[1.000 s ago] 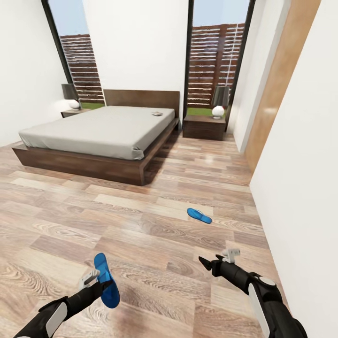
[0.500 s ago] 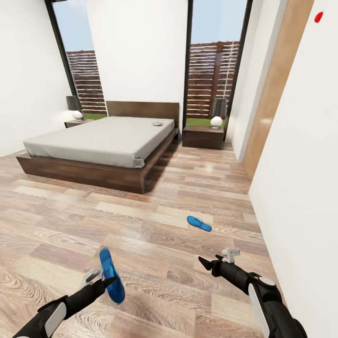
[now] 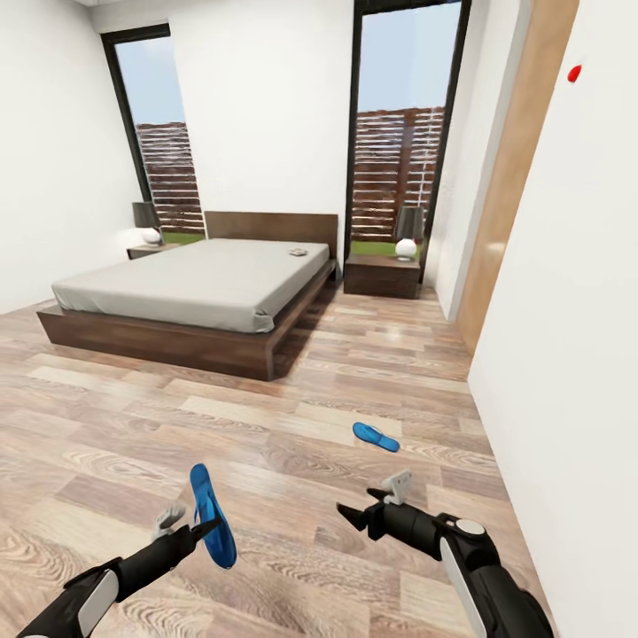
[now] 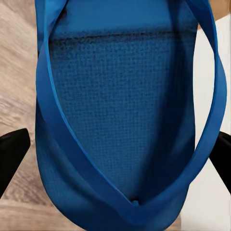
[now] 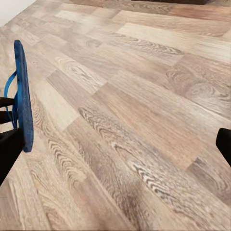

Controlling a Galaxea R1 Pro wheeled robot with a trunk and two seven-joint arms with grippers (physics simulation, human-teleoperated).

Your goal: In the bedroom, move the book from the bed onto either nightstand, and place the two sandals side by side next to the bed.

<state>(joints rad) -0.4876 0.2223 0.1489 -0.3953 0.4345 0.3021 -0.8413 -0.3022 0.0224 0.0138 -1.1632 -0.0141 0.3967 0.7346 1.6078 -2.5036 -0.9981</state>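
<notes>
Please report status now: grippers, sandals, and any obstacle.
Left gripper shut on one sandal. Right gripper open. Other sandal on floor. Nothing between it and bed.

a: that small thing on the bed (image 3: 297, 252) by the headboard, you can't read it. too small to tell.

b: and the held sandal (image 4: 126, 113)?

a: cut off by the left wrist picture's edge.

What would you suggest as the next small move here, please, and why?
Probably lower the right end effector toward the second sandal, which lies flat on the floor just ahead of it. The right end effector is open, while the left end effector already grips the first sandal, far from the bed.
</notes>
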